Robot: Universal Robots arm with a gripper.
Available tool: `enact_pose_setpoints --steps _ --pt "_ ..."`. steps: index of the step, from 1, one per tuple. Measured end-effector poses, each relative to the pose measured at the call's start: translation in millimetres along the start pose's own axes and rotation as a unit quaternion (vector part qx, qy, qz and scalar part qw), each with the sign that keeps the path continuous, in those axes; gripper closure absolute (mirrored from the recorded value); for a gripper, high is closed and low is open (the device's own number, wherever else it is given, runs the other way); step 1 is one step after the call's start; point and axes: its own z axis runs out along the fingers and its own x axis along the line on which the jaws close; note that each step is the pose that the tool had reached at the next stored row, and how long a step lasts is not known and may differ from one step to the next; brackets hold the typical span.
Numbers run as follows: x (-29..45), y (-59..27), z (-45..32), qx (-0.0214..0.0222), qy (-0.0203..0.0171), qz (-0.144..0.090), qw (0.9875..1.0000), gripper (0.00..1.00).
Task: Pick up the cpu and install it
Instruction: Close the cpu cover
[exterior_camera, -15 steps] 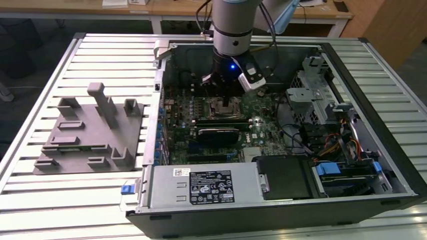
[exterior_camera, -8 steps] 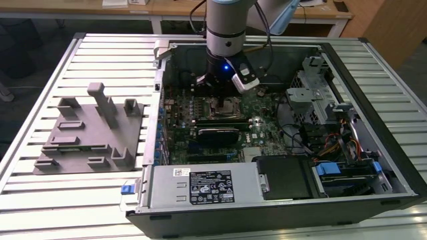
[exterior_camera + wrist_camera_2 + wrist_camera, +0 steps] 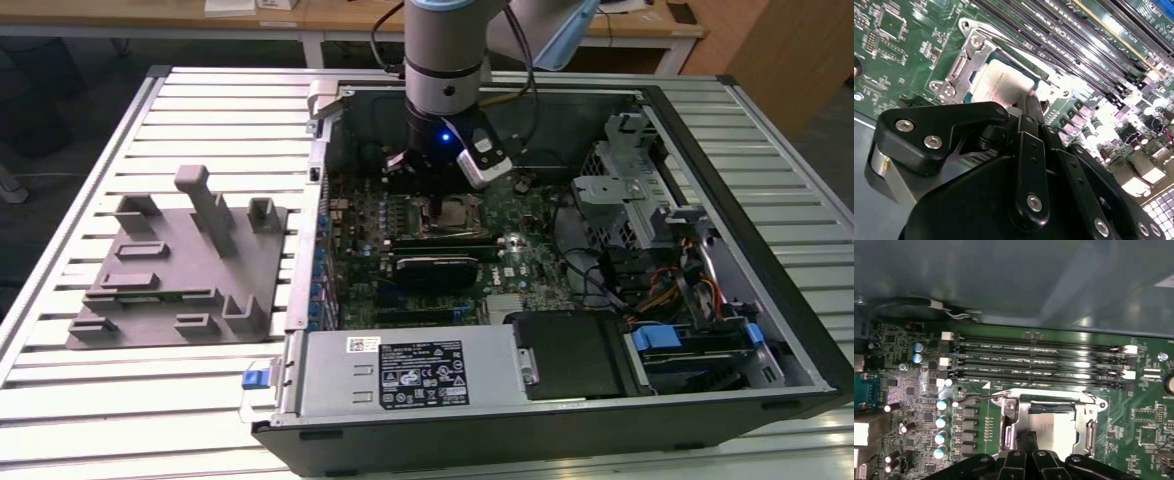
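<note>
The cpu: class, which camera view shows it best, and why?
The first wrist view: it faces the cpu squarely inside its metal socket frame, the gripper hiding one edge. The second wrist view shows it slanted and glaring; the exterior view shows a small pale square by the gripper.

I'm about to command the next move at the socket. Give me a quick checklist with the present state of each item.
1. Position: gripper is over the socket, inside the open case: ok.
2. The cpu lies within the socket's metal frame: ok.
3. The cpu is seated flat and fully down: cannot tell; the gripper covers its near edge.
4. The memory slots beside the socket are apart from the gripper: ok.
5. The cables at the exterior view's right lie apart from the gripper: ok.
</note>
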Motion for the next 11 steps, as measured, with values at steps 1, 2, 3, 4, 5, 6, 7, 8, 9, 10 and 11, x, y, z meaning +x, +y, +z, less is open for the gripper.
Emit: enact_pose_setpoints --steps 1,2,3,4,5,6,7,8,9,10,11 --pt "1.4 0.1 0.1 0.0000 -0.0001 -0.001 1.0000 0.89" --pt "2.7 0.1 0.4 -0.0001 -0.0001 -0.003 1.0000 0.89" --pt "3.9 0.2 0.8 -0.0002 -0.0002 -0.004 1.0000 0.89" --pt "4.8 0.2 1.3 -0.0001 -0.0003 -0.005 1.0000 0.89" --pt "5.5 0.1 2.0 -0.0001 -0.0003 -0.006 1.0000 0.89" --pt "6.1 0.0 2.8 -0.0002 -0.0002 -0.006 1.0000 0.89" --pt "6.6 -0.1 3.5 -0.0002 -0.0002 -0.007 1.0000 0.89" --pt "6.9 -0.2 4.2 -0.0002 -0.0002 -0.007 1.0000 0.89" --pt "7.0 -0.3 4.8 -0.0002 -0.0002 -0.008 1.0000 0.89" --pt "7.0 -0.3 5.1 -0.0002 -0.0002 -0.008 1.0000 0.89" --pt "7.1 -0.3 5.3 -0.0001 -0.0002 -0.008 1.0000 0.89"
